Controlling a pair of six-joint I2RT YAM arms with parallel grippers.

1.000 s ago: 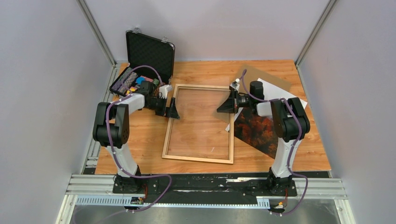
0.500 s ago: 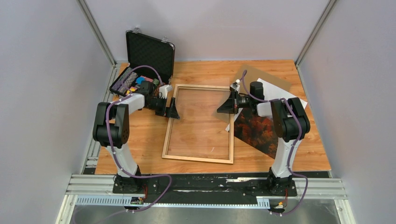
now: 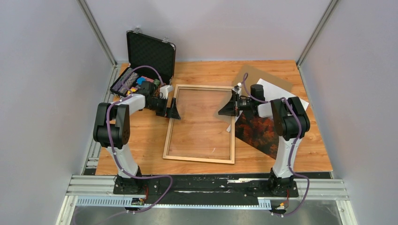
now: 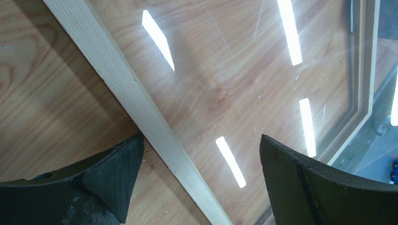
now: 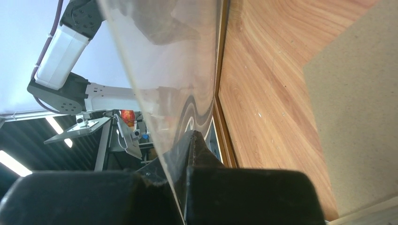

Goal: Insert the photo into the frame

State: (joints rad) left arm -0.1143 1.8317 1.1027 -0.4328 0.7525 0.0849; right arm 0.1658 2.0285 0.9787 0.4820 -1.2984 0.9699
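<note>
Right gripper: jaws clenched on the right-hand edge of the clear sheet. The sheet passes between the two black fingers and runs up and away from them, reflecting the room and an arm. It appears tilted up off the wood on this side, though the top view is too small to confirm that.

Left gripper: jaws released and spread wide, gripping nothing. They straddle the left rail of the frame, with one fingertip over bare table outside the rail and the other over the sheet inside it. Contact with the rail cannot be told.

The frame lies flat at the middle of the table, long sides running near to far. The sheet covers its opening, and wood grain shows through. The two grippers face each other across its far half, the left at the left rail and the right at the right rail.

The photo lies face up on the table just right of the frame, outside it and under the right arm. Its orange-red trees are toward the near side and its pale part toward the far side. It rests on the brown backing board, whose far corner sticks out beyond it.

A black foam-lined case stands open at the far left corner, behind the left arm
</note>
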